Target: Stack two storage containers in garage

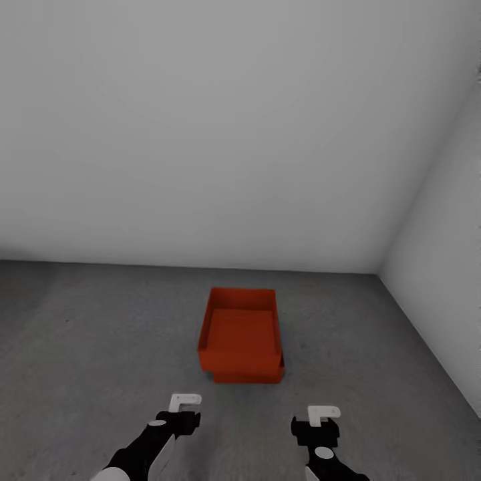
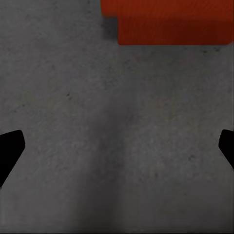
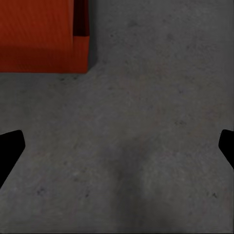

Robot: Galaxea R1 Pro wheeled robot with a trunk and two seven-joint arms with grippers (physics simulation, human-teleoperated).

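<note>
Two orange-red storage containers sit stacked on the grey concrete floor (image 1: 100, 347) of the garage. The upper container (image 1: 239, 331) rests on the lower container (image 1: 248, 375), shifted a little so that the lower one's near edge and its right corner stick out past it. The stack stands just short of the white back wall (image 1: 220, 133), with a strip of bare concrete between its far rim and the wall's foot. The side wall (image 1: 447, 300) runs well apart from the stack on its right, and wide open concrete spreads to its left.

Both arms hang nearer the robot than the stack, apart from it. The left tool (image 1: 180, 409) is spread wide, nothing between its fingers, in line with the stack's left edge. The right tool (image 1: 321, 419) is likewise spread and empty, just beyond the stack's right edge. In the wrist views, bare concrete separates each tool's fingertips from the bins' near walls.
</note>
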